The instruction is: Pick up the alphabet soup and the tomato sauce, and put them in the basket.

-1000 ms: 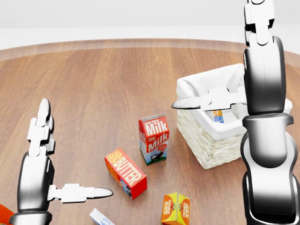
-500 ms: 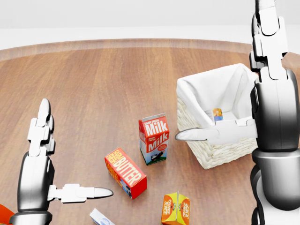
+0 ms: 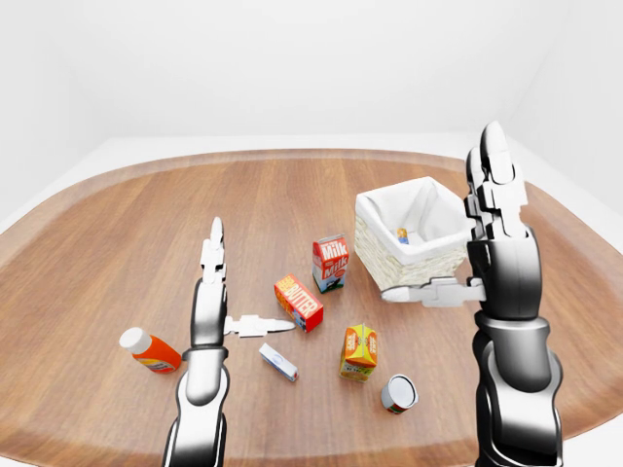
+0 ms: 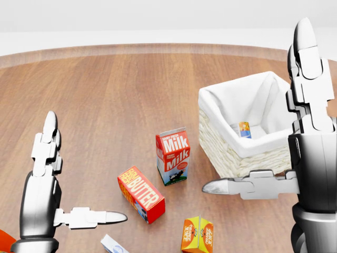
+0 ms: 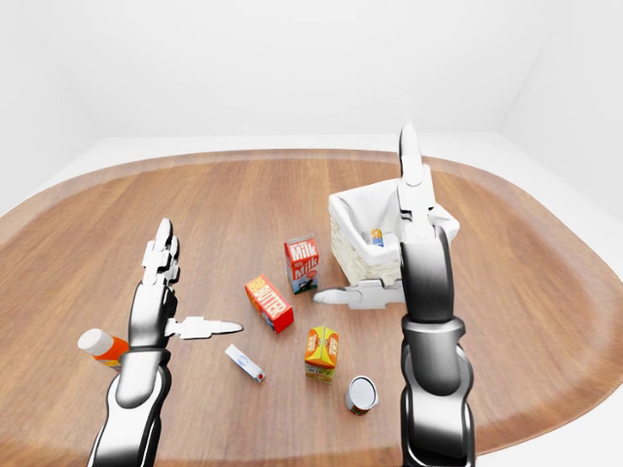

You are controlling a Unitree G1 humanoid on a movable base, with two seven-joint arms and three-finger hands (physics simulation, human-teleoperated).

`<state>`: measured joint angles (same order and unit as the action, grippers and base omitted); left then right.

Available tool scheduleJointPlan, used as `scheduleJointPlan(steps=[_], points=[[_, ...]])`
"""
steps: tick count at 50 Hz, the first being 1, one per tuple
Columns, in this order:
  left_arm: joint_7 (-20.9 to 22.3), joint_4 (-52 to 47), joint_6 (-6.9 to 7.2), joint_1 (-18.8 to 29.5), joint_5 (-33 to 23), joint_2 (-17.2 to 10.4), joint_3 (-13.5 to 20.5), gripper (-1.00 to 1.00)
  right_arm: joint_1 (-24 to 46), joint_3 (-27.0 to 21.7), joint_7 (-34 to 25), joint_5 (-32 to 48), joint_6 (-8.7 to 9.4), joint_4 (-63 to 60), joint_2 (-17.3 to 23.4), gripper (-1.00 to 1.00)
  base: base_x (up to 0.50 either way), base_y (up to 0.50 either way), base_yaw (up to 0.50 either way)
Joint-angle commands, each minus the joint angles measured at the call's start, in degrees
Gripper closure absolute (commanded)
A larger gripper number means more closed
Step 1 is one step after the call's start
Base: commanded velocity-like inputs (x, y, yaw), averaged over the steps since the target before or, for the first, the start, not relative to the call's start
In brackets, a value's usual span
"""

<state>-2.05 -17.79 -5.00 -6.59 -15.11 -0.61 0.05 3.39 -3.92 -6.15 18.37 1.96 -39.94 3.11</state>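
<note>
1. Two metallic arms rise from the bottom edge of the left-eye view. The left robot hand [image 3: 216,292] has its fingers stretched straight up and its thumb jutting sideways toward the right, spread wide and holding nothing.
2. The right robot hand [image 3: 487,243] is likewise spread flat, fingers pointing up and thumb reaching left, with nothing in it; in that view it stands just right of the basket.
3. Nearest the bottom edge of the left-eye view, a small silver-topped round can with a red side [image 3: 398,393] lies on the oval brown wooden surface [image 3: 117,224]. Its label is too small to read, so I cannot tell which of the task's cans it is.
4. Left of the can lies a small white and blue flat packet [image 3: 278,362], and further left an orange bottle with a white cap [image 3: 149,350] lies on its side beside the left arm.
5. Just above the can stands an orange and yellow carton [image 3: 359,351].
6. Higher up, a red box printed "BUTTER" [image 4: 140,194] lies tilted, near the left thumb tip but apart from it.
7. Above it stands a red and white carton printed "Milk" [image 4: 172,156], upright.
8. Right of the milk carton sits the white woven wicker basket with a white cloth lining [image 4: 231,158]. Inside it a small can with a blue and orange label [image 4: 245,129] leans against the lining; its wording is unreadable.
</note>
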Motion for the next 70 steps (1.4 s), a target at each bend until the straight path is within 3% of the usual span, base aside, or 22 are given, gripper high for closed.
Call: scheduleJointPlan(steps=[1,8,12,46,70], points=[[0.2,-0.5,0.0,0.1,-0.4,-0.1,0.0,-1.0,-5.9,0.1,-0.6,-0.1,-4.92,-0.6,-1.0,-1.0,0.0,0.0,0.0],[0.2,-0.4,0.0,0.1,-0.4,-0.2,0.0,-1.0,-9.0,0.7,-1.7,0.0,-4.97,-4.1,-1.9,-1.0,0.0,0.0,0.0],[0.1,0.0,0.0,0.2,-0.4,-0.2,0.1,-1.0,-11.4,1.5,-1.6,0.0,-6.87,-4.5,-2.3,-1.0,0.0,0.0,0.0],[-0.3,-0.5,0.0,0.3,-0.2,-0.1,0.2,-1.0,-28.6,3.3,-3.5,0.6,-6.96,-5.4,-3.2,-1.0,0.0,0.0,0.0],[-0.2,-0.7,0.0,-0.1,-0.5,-0.1,-0.1,-1.0,-36.0,2.7,-6.0,-3.2,-6.96,-3.8,-4.3,-1.0,0.0,0.0,0.0]])
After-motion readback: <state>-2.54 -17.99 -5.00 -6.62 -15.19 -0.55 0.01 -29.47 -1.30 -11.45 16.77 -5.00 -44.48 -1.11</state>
